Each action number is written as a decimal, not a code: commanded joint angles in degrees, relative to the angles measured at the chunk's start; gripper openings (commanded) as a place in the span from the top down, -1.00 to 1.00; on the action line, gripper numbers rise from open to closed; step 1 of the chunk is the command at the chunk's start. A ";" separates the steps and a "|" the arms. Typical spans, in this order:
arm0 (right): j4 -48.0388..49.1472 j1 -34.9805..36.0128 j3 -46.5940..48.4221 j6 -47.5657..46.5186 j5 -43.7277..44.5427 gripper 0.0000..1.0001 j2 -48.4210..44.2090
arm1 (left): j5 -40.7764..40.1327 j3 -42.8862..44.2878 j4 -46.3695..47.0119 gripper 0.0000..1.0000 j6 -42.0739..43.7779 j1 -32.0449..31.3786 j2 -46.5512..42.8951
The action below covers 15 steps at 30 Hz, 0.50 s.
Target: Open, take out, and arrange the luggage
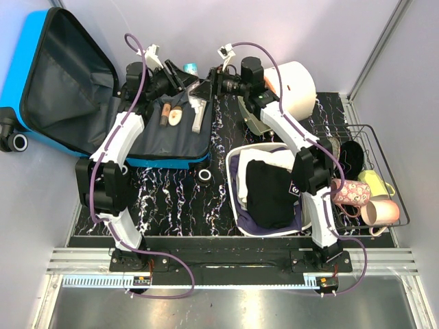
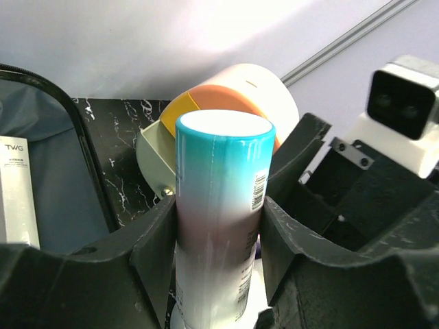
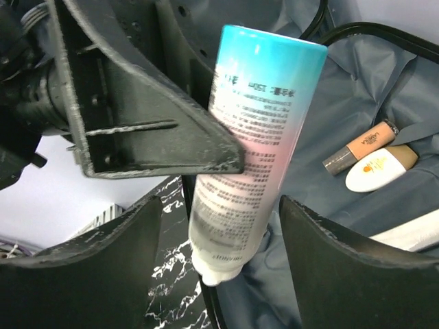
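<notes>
**Bright, even light overhead**

Soft shadows lie on the worktop [image 1: 178, 199]. The top of the tube [image 2: 219, 219] glares in the left wrist view, the left end effector fingers [image 2: 82, 288] blur close up, and the luggage [image 1: 68, 82] lining is murky.

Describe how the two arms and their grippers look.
Both the left arm and right arm have white shell links between black joint housings. A purple cable loops along each. The left gripper and right gripper are matte black with broad, scuffed fingers; a white camera box sits on the right wrist.
</notes>
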 commanded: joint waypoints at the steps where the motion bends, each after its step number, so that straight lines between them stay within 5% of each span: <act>1: 0.23 1.00 5.05 2.10 2.92 -0.44 2.51 | 0.43 -0.02 8.03 1.00 -2.93 -0.80 -2.31; 5: -1.00 1.00 7.95 2.11 4.94 -0.22 3.91 | 0.34 -0.38 8.21 1.00 -3.11 -1.41 -2.57; 10: -2.85 1.00 8.40 -1.22 6.00 0.50 3.39 | -0.45 -0.03 7.33 0.95 -2.85 -1.41 -2.04; 11: -2.94 0.91 7.62 -1.67 6.43 0.75 2.52 | -0.72 -0.02 6.98 0.81 -2.67 -1.33 -2.13; 12: -2.94 0.91 7.09 -2.28 6.61 0.87 2.07 | -0.98 -0.02 6.11 0.32 -2.58 -1.33 -2.04; 13: -4.85 0.91 6.65 -3.51 6.87 1.00 1.55 | -1.59 0.06 5.57 0.06 -2.06 -1.15 -2.13; 14: -5.31 1.00 5.86 -4.39 8.01 1.00 0.41 | -2.03 0.06 4.87 -0.13 -1.53 -0.98 -2.22; 15: -6.01 0.82 5.50 -5.35 8.89 1.00 -0.21 | -2.38 0.24 2.69 -0.59 -0.83 -0.80 -2.30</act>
